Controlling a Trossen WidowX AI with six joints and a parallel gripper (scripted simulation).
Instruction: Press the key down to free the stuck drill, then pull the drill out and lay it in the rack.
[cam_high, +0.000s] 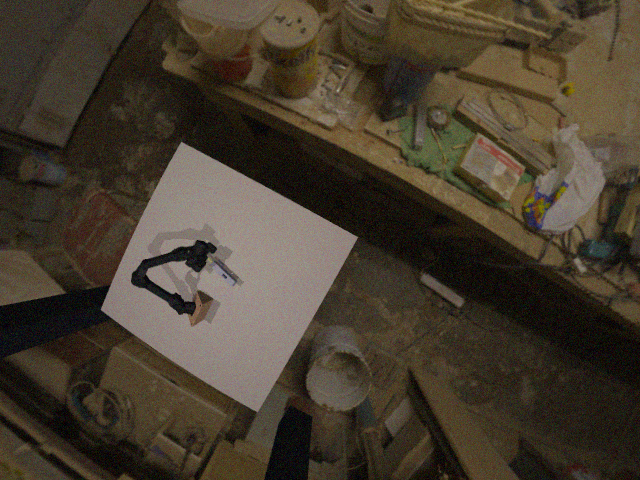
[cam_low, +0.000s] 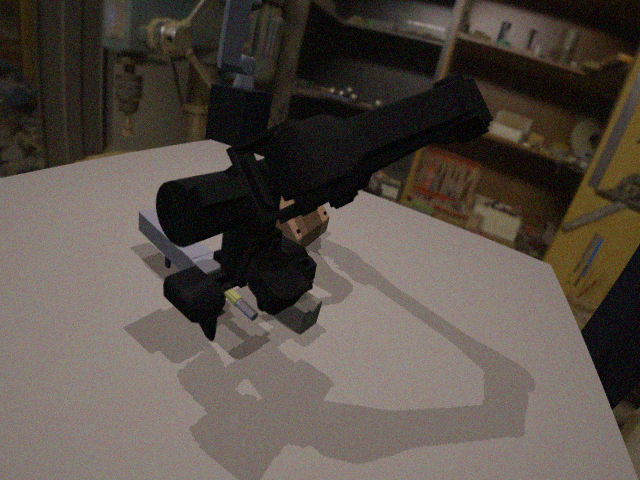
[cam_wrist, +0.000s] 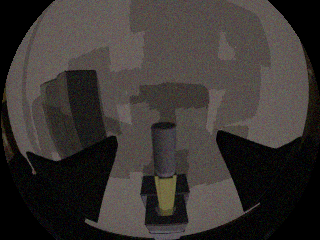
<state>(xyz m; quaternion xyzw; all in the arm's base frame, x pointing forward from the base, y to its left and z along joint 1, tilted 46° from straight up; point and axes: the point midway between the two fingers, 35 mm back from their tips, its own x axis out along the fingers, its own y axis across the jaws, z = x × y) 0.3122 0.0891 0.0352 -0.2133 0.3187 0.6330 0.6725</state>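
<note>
The drill shows a grey cylindrical end (cam_wrist: 164, 150) (cam_low: 247, 311) and a yellow band (cam_wrist: 166, 192) (cam_low: 233, 296), sticking out of dark blocks at the end of a long blue-grey body (cam_low: 173, 248) (cam_high: 226, 276). A small dark peg (cam_low: 168, 262), perhaps the key, shows under that body. My gripper (cam_wrist: 167, 139) (cam_low: 241, 320) (cam_high: 207, 258) is open and empty. Its fingers stand apart on either side of the drill's grey end in the wrist view. A dark grey block (cam_wrist: 77, 112) (cam_low: 302, 316), perhaps the rack, is beside the drill. The gripper hides part of it in the exterior view.
A wooden angled piece (cam_high: 200, 310) (cam_low: 309, 223) with dark holes stands beside the arm's base. The white table top (cam_high: 289, 310) (cam_low: 454, 310) ends at straight edges. The arm's shadows fall across it and around the drill.
</note>
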